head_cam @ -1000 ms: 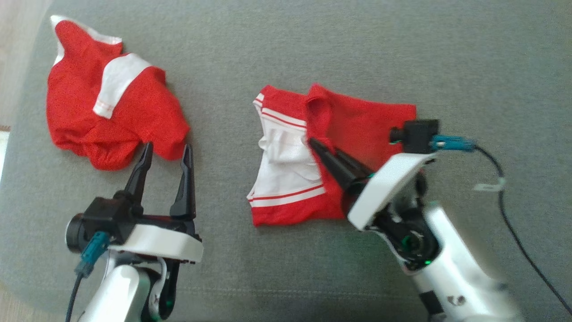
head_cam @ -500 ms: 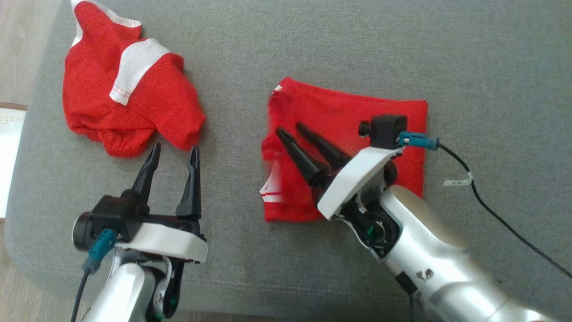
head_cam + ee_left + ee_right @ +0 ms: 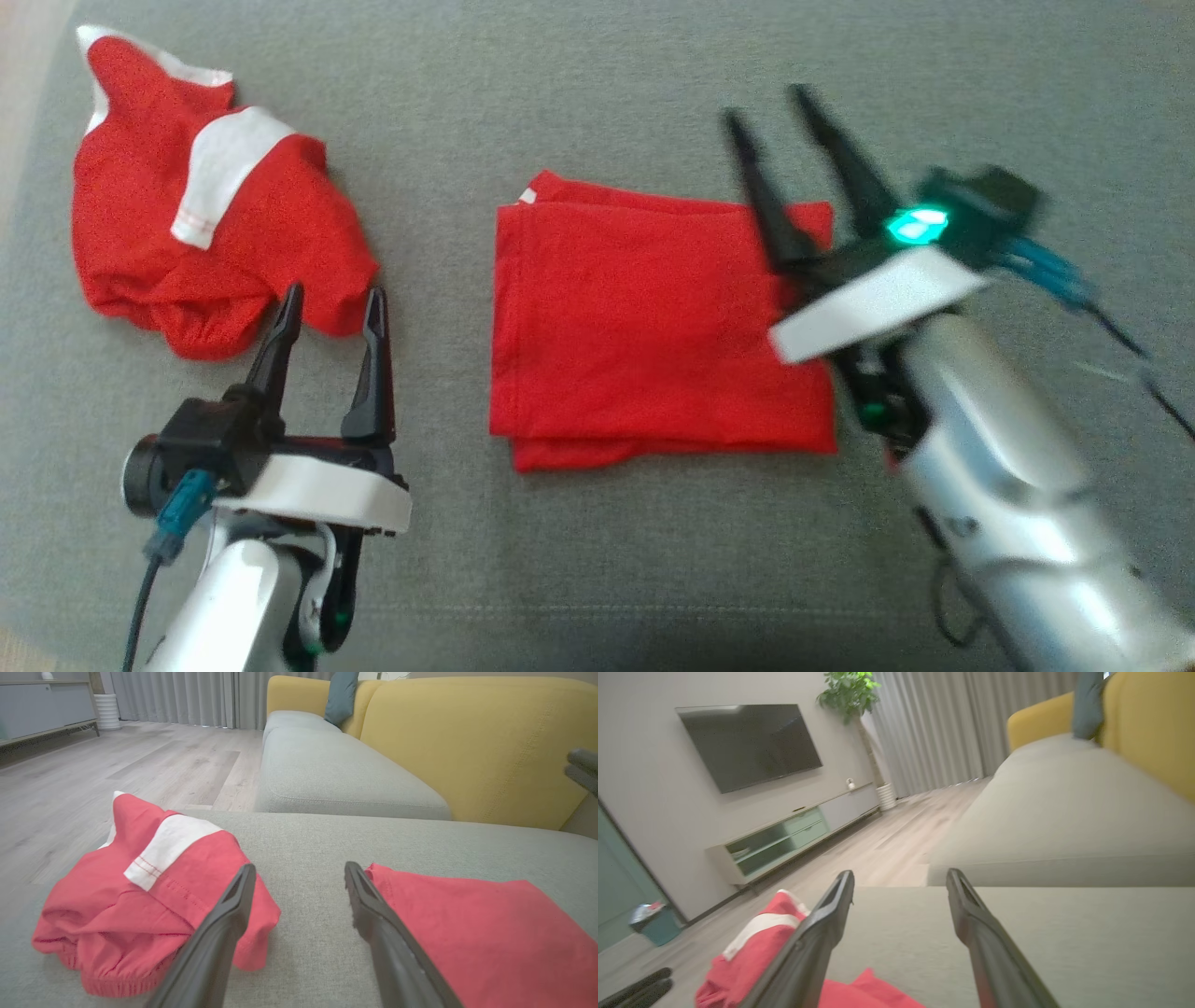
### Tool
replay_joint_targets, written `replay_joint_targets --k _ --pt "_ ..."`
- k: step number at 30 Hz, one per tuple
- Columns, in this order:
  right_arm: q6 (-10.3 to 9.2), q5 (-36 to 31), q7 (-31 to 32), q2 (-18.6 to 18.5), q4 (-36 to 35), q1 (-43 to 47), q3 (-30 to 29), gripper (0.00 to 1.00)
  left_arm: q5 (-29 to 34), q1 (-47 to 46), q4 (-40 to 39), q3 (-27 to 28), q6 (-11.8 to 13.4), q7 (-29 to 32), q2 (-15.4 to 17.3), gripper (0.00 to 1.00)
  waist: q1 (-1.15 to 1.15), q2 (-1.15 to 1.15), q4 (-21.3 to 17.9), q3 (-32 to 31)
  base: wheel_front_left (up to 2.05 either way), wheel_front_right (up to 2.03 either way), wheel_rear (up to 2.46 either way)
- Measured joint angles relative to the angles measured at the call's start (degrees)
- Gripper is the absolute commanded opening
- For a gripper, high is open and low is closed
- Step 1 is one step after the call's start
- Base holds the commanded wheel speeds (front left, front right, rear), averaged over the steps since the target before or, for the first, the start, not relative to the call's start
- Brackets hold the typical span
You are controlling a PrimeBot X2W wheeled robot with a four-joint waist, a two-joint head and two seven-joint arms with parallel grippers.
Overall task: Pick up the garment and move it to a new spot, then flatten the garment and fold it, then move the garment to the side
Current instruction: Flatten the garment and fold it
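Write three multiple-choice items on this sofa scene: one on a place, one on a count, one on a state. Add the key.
1. In the head view, where does the crumpled red-and-white garment lie from the folded red garment?
A. to its left
B. to its right
C. on top of it

2. How many garments lie on the grey cushion?
A. one
B. two
C. three

3. The right gripper is:
A. shut on the folded red garment
B. open and empty
C. shut and empty

Key:
1 A, it lies apart from it, toward the cushion's left end.
2 B, one is crumpled and one is folded.
3 B, its jaws stand apart with nothing between them.
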Motion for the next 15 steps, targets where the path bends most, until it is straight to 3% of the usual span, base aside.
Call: replay_joint_targets --k 7,15 --pt "0.0 -11.0 4.08 -3.86 -11.15 14.58 -16.35 1.0 -0.01 0.31 -1.16 1.0 0.96 0.02 0.88 1.0 0.0 0.0 -2.4 -1.4 0.0 0.0 0.0" --pt "0.0 -16.88 11.12 -2.12 -25.94 27.37 -26.26 1.0 -0.02 1.23 -1.82 1.55 1.51 0.66 2.05 1.0 0.0 0.0 -4.62 -2.29 0.0 0.0 0.0"
